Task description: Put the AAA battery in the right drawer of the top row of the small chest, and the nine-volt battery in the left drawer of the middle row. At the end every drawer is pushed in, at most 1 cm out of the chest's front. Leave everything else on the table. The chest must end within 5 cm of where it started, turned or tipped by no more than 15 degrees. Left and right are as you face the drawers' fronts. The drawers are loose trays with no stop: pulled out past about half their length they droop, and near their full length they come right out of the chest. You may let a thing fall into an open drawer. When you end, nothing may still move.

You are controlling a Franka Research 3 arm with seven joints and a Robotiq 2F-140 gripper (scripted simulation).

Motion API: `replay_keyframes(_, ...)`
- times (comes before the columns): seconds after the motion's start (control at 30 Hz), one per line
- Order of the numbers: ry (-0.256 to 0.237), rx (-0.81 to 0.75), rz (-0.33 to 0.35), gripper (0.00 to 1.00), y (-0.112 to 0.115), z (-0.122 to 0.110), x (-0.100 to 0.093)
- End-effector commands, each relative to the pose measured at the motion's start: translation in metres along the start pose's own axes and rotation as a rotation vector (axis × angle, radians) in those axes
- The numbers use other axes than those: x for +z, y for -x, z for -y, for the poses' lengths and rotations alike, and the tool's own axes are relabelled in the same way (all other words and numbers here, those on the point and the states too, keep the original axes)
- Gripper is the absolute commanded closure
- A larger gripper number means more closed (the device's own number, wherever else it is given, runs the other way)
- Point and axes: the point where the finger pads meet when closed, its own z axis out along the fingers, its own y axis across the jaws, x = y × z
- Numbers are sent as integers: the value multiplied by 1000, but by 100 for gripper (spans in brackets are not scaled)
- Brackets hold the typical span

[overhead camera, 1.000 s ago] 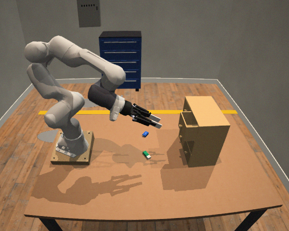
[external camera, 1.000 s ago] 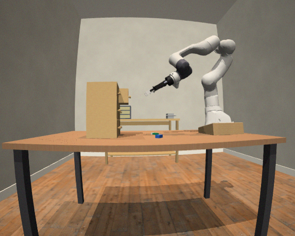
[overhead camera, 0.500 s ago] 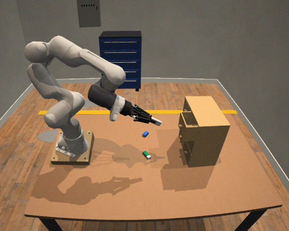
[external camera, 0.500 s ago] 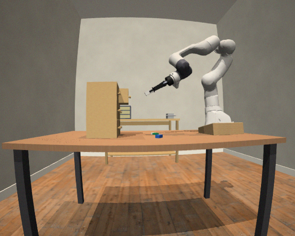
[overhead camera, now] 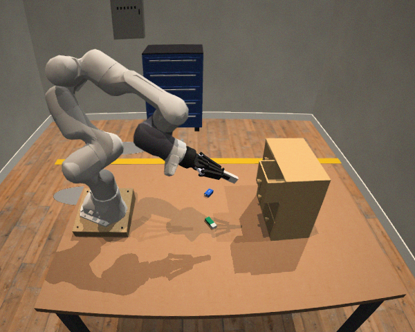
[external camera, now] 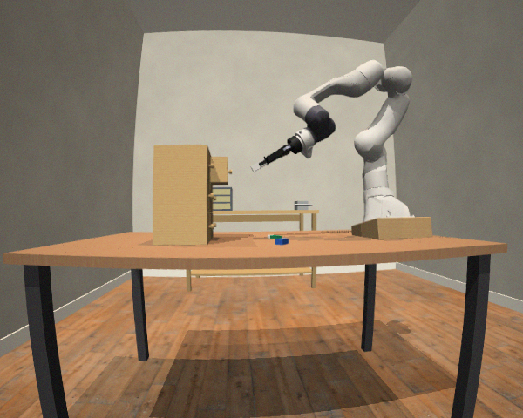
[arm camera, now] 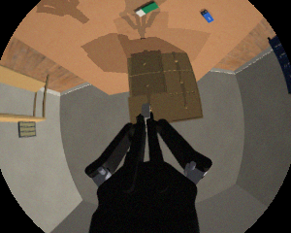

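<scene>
My gripper [overhead camera: 232, 177] [external camera: 254, 168] [arm camera: 145, 109] is shut on nothing. It hangs in the air well above the table, pointing at the top of the small wooden chest [overhead camera: 297, 207] [external camera: 180, 193] [arm camera: 165, 84], a short way from its front. One top-row drawer [overhead camera: 272, 170] [external camera: 220, 170] stands pulled out, the one on the near side in the top view. The other drawers look pushed in. A small blue block [overhead camera: 209, 192] [external camera: 281, 240] [arm camera: 207, 16] and a longer green-and-white piece [overhead camera: 210, 222] [external camera: 275, 236] [arm camera: 145, 10] lie on the table between the arm's base and the chest.
The arm's base stands on a wooden plinth [overhead camera: 104, 228] [external camera: 392, 226] at the table's left in the top view. A blue tool cabinet [overhead camera: 173, 86] stands on the floor behind the table.
</scene>
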Motion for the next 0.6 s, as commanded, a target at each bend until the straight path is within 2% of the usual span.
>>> replay_keyframes(0.0,9,-13,8,100,4,-3,13)
replay_keyframes(0.3,9,-13,8,100,10,-4,38)
replay_keyframes(0.57,10,-13,8,100,11,-4,43)
